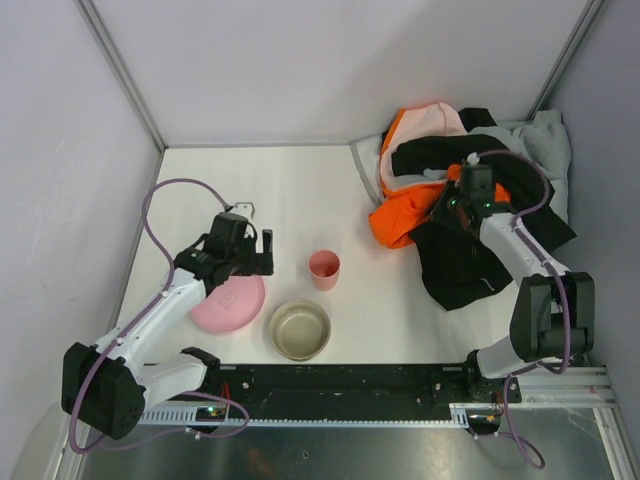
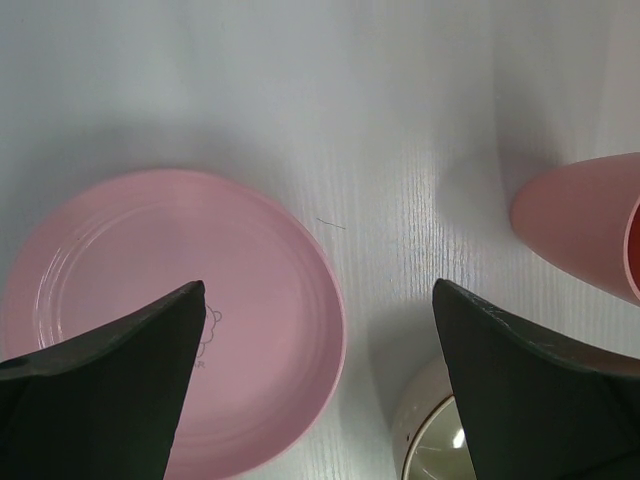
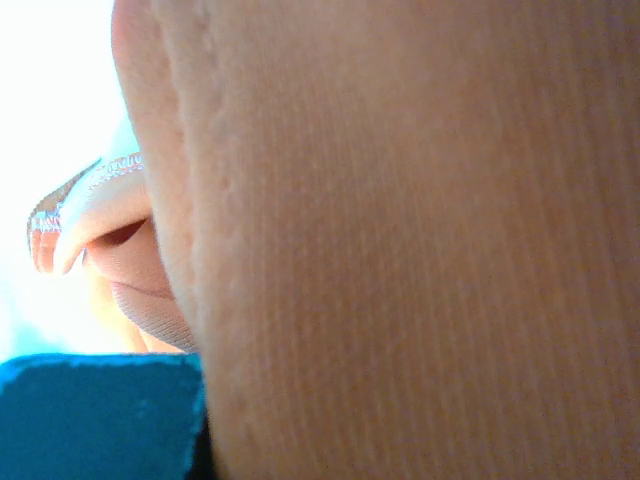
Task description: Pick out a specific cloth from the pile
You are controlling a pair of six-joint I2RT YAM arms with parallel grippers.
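The pile (image 1: 470, 190) of rumpled orange, black, grey and pale pink clothes fills the far right corner. A black cloth (image 1: 440, 158) lies across its upper part, and a larger black garment (image 1: 470, 255) spreads toward the front. My right gripper (image 1: 447, 212) is closed on cloth and pulling it through the pile where the orange garment (image 1: 400, 222) meets black fabric, so its fingers are buried. In the right wrist view, ribbed tan-orange fabric (image 3: 400, 250) covers the lens and hides the jaws. My left gripper (image 1: 262, 252) (image 2: 318, 290) hangs open and empty over the dishes, far from the pile.
A pink plate (image 1: 230, 303) (image 2: 150, 290) lies under the left gripper. A pink cup (image 1: 324, 268) (image 2: 585, 225) and a beige bowl (image 1: 299, 330) (image 2: 425, 440) stand in front of centre. Walls close in the table at the back and on both sides.
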